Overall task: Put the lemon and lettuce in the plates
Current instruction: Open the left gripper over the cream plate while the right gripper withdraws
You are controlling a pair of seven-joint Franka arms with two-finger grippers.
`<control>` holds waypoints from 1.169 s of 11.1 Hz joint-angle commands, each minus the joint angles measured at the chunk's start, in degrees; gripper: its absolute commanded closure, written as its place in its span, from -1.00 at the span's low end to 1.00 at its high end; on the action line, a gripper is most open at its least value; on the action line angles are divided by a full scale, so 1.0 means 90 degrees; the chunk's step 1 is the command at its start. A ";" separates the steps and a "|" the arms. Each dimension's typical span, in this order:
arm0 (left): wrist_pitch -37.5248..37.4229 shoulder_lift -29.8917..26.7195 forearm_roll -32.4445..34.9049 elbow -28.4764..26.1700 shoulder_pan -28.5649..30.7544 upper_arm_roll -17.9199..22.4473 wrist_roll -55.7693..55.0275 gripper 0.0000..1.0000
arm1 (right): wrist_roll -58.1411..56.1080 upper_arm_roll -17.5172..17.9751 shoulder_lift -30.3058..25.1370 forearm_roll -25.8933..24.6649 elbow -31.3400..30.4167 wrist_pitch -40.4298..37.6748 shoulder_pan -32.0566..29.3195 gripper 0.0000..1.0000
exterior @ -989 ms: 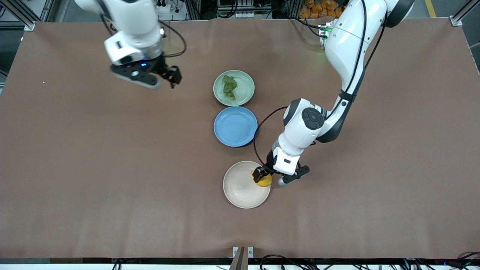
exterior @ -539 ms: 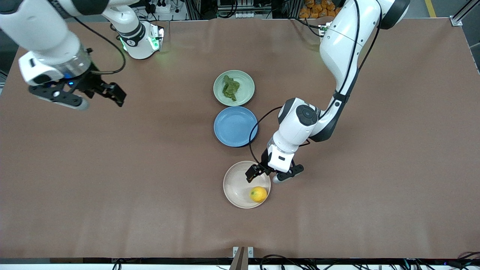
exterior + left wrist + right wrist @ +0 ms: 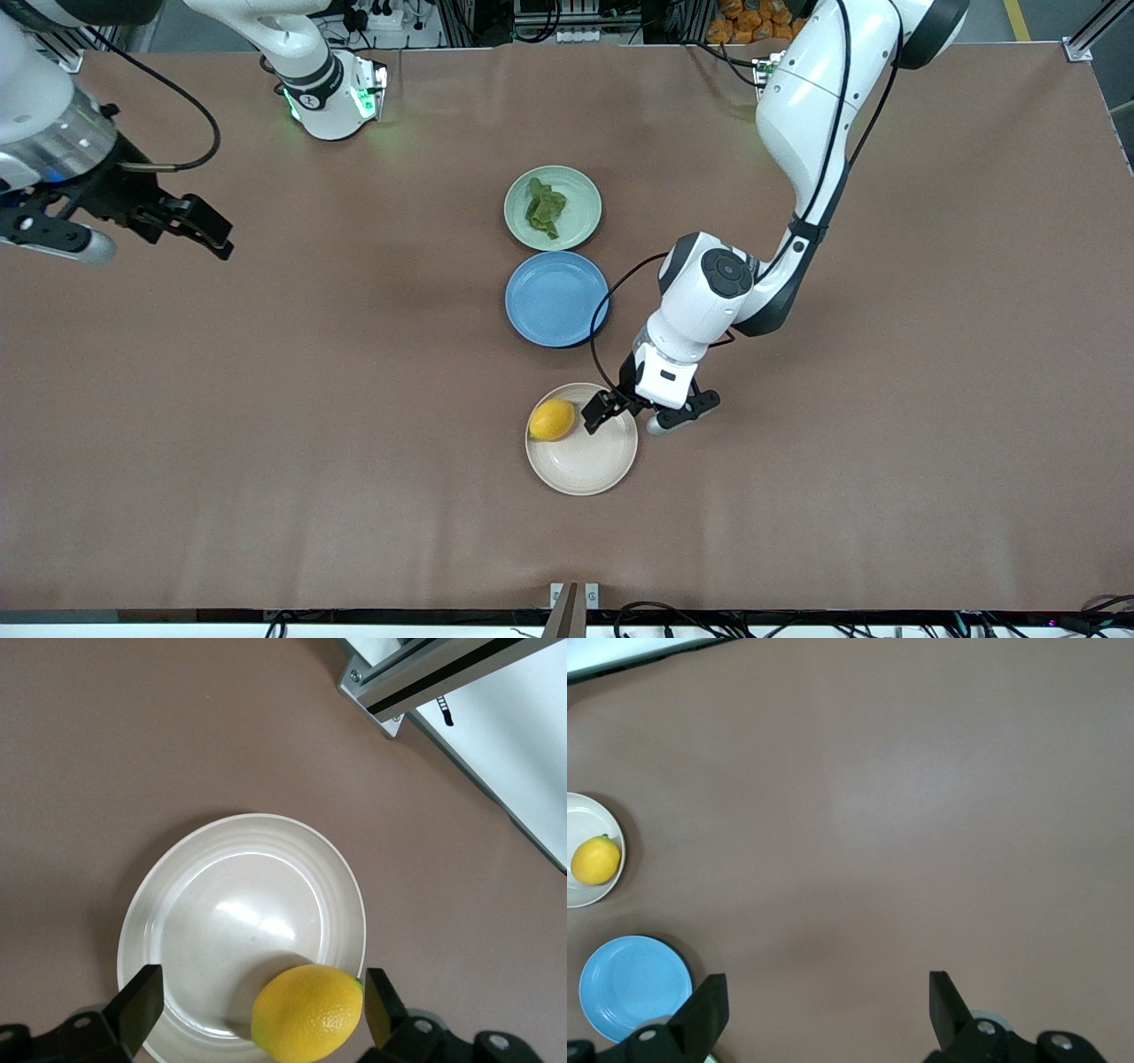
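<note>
The lemon (image 3: 551,419) lies loose in the cream plate (image 3: 585,462), at its rim toward the right arm's end. In the left wrist view the lemon (image 3: 308,1012) rests on the plate's (image 3: 232,912) inner edge. My left gripper (image 3: 613,406) is open and empty, low over the plate's edge toward the left arm's end; its fingers (image 3: 140,1008) stand wide apart, clear of the lemon. The lettuce (image 3: 544,208) lies in the mint green plate (image 3: 580,217). My right gripper (image 3: 190,226) is open and empty, over bare table at the right arm's end.
A blue plate (image 3: 556,299) sits between the mint plate and the cream plate. The right wrist view shows the lemon (image 3: 595,859), the cream plate (image 3: 585,811) and the blue plate (image 3: 636,988) far off. The table's near edge (image 3: 461,673) runs past the cream plate.
My left gripper let go of the lemon, which dropped into the cream plate and rolled to its rim toward the right arm's end. My right arm swung away to its end of the table.
</note>
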 commanded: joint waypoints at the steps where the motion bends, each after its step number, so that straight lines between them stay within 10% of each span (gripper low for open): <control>1: -0.0064 0.0025 0.0894 -0.0021 0.0025 0.0081 0.0184 -1.00 | -0.0412 -0.0265 0.0054 0.0168 0.0344 -0.0113 -0.0104 -1.00; 13: -0.5024 -0.1896 0.1241 -0.0429 0.1938 -0.0007 0.2587 -1.00 | -0.2239 -0.1350 -0.0024 0.0119 0.0345 -0.0532 0.0414 -1.00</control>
